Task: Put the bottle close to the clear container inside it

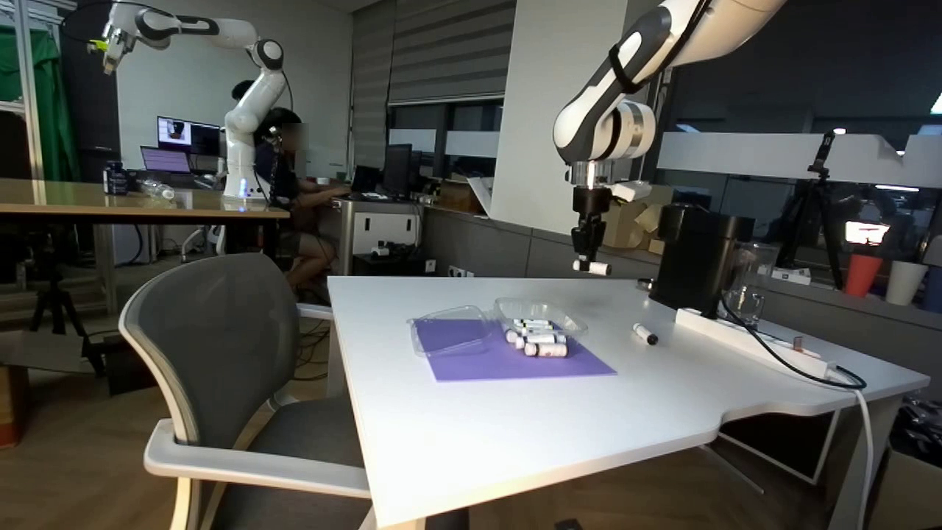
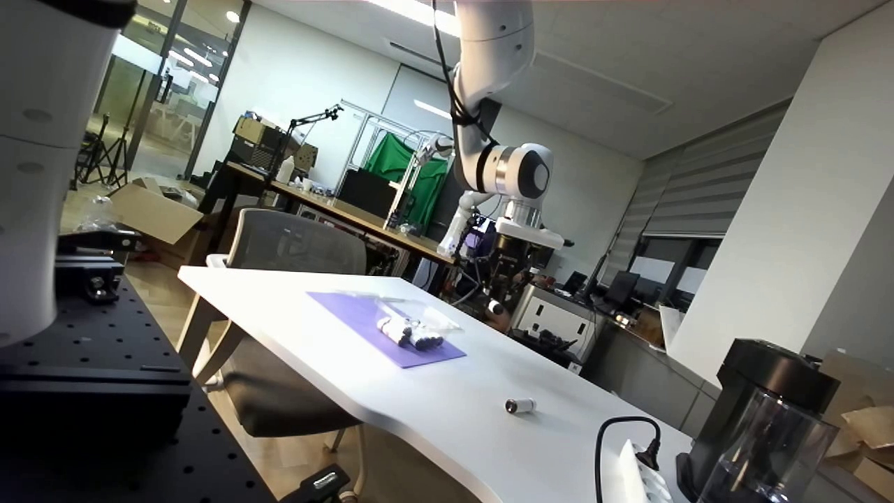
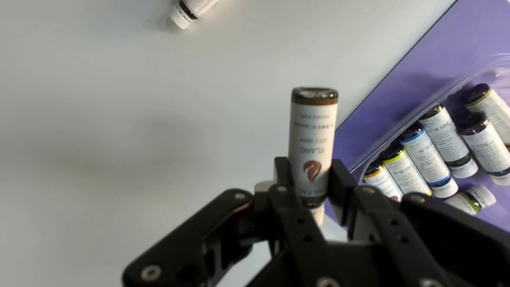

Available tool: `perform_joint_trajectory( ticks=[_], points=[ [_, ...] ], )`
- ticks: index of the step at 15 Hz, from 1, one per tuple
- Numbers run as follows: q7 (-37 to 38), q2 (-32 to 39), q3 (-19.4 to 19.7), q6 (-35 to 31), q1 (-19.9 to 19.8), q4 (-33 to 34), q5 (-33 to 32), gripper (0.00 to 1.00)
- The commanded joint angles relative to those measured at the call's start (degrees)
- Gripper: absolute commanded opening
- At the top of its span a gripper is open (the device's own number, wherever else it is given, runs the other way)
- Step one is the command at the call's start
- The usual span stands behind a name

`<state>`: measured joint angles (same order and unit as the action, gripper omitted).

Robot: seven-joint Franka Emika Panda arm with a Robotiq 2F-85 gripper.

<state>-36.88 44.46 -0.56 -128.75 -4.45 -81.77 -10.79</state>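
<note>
The jaws hang clenched in a pale-walled room (image 1: 316, 59) with striped blinds (image 1: 452, 51), above a white worktop (image 1: 559, 419). On this lies a purple mat (image 1: 486, 366) with a clear container (image 1: 541, 308) of bottles (image 3: 424, 157); a loose bottle (image 1: 642, 332) lies apart. The held bottle (image 3: 312, 135), in mid-air between the jaws, has a dark end, white label and reddish-brown mark.
</note>
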Motion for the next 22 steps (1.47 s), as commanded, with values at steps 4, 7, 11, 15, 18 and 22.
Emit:
perform_joint_trajectory(
  ticks=[4, 7, 11, 15, 18, 22],
  points=[
    [0.0, -0.2, -0.7, 0.1, -0.4, -0.3, -0.7, 0.27],
    [-6.4, -1.3, -1.0, -4.4, 1.4, -5.7, -6.0, 0.07],
    [-12.2, -1.7, -1.9, -12.1, 3.0, -12.2, -11.1, 0.07],
    [-15.6, -2.7, -3.3, -18.6, 3.5, -16.9, -12.0, 0.07],
    [-19.1, -3.0, -4.8, -20.1, 3.1, -18.7, -10.9, 0.07],
    [-23.7, -3.2, -6.9, -20.3, 2.0, -19.7, -9.2, 0.52]
  ],
)
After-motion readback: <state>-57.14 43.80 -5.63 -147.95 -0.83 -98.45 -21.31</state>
